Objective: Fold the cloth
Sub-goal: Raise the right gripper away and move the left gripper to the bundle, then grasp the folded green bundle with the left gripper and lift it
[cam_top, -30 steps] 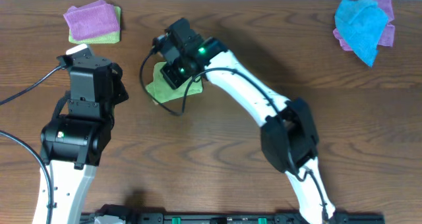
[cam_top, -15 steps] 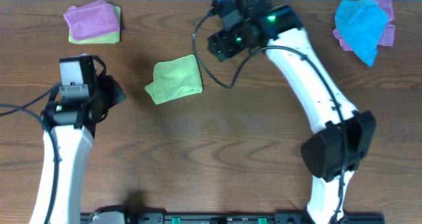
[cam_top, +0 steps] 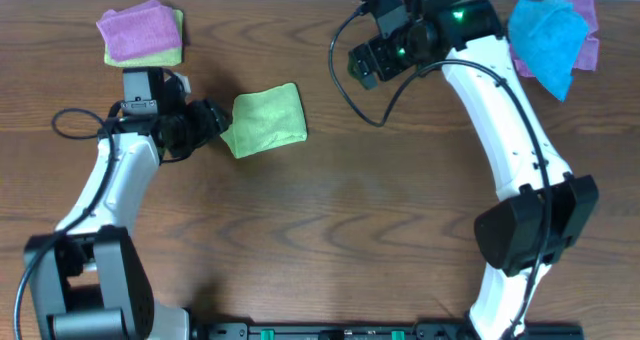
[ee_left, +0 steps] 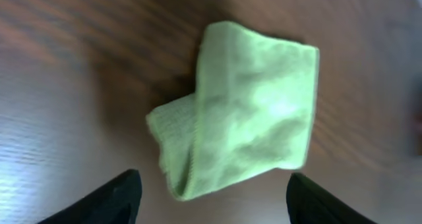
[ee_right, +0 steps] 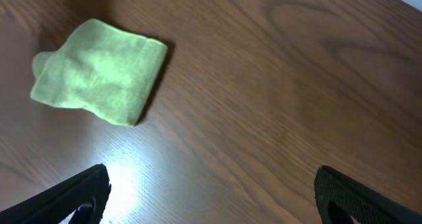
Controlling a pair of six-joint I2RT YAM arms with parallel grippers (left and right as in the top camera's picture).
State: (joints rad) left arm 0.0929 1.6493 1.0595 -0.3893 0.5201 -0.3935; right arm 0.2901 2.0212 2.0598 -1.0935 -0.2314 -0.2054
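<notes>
**Cloth (cam_top: 266,120) corner needs a low, careful pinch**

Folded on the table (cam_top: 380,210), the cloth bunches at one corner, just beside the left gripper (cam_top: 213,126), which is spread wide. Pinch that loose corner low, probably. The right gripper (cam_top: 364,64), also wide, hangs well apart.

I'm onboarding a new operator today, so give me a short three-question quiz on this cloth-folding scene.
1. True or false: the right gripper is clamped on the cloth.
2. Which gripper is nearer the cloth? A) left gripper B) right gripper C) both equally near
3. Fill in: on both wrist views the fingers stand ___.
Key: 1 false, it hangs apart from the cloth. 2 A. 3 open.
</notes>
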